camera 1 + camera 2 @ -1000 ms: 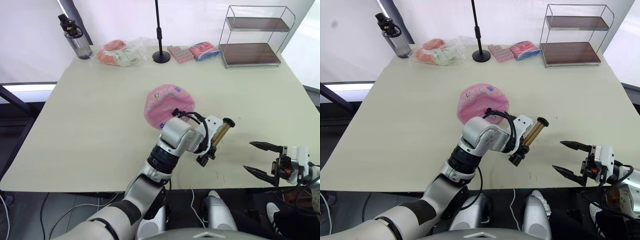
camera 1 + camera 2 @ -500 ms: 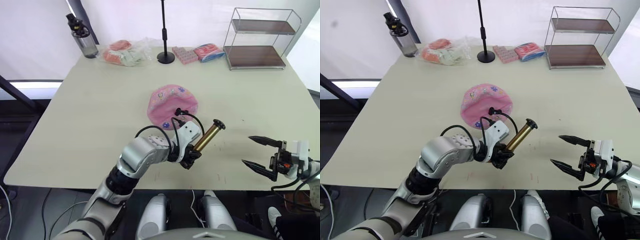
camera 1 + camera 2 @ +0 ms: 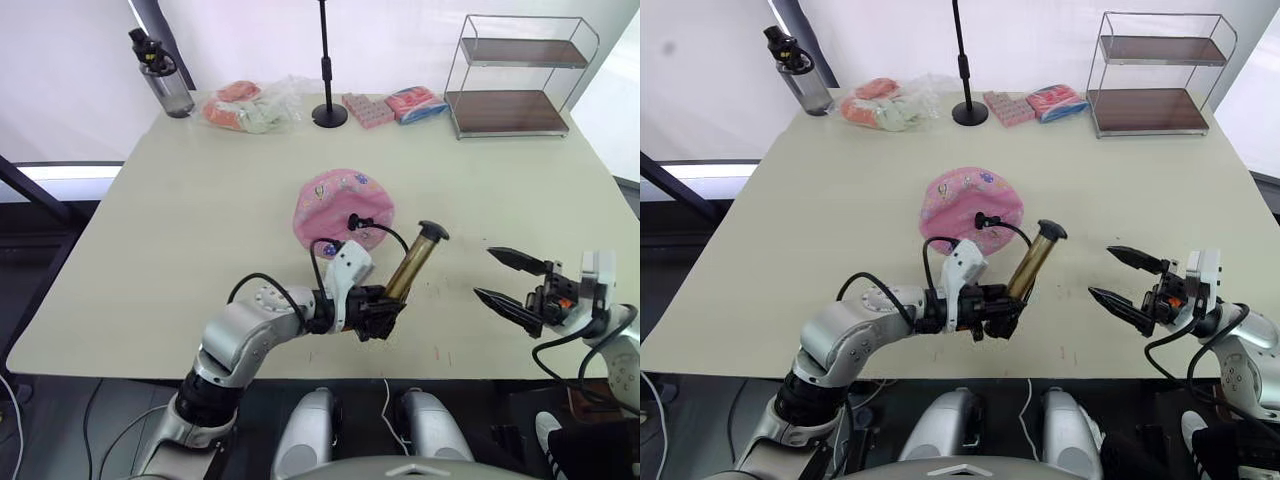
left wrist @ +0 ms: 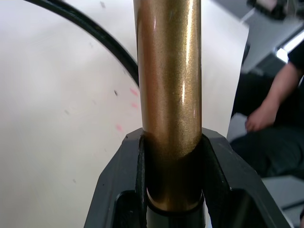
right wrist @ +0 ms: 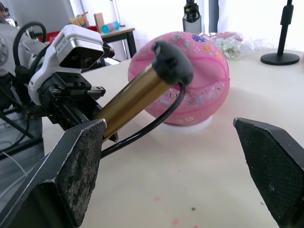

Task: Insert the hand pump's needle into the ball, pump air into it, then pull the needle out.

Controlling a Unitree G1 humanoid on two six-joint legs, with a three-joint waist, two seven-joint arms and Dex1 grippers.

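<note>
The pink ball (image 3: 342,208) sits sagging at the table's middle. My left gripper (image 3: 375,315) is shut on the lower end of the hand pump (image 3: 412,268), a bronze cylinder leaning up and to the right with its black cap on top. In the left wrist view the cylinder (image 4: 168,95) sits clamped between both fingers (image 4: 118,190). Its black hose (image 3: 382,229) arcs back to a small black fitting (image 3: 352,221) resting against the ball; the needle is hidden. My right gripper (image 3: 484,273) hangs open to the right of the pump, apart from it, and faces pump (image 5: 133,99) and ball (image 5: 199,76).
Along the far edge stand a water bottle (image 3: 158,75), a plastic bag of items (image 3: 245,105), a black stand base (image 3: 328,115), pink packs (image 3: 362,108) and a wire shelf (image 3: 515,75). A person's arm (image 4: 280,109) shows beyond the table edge.
My left arm has drawn back toward me and the pump now stands steeper. The right gripper has risen and come closer to the pump, still open.
</note>
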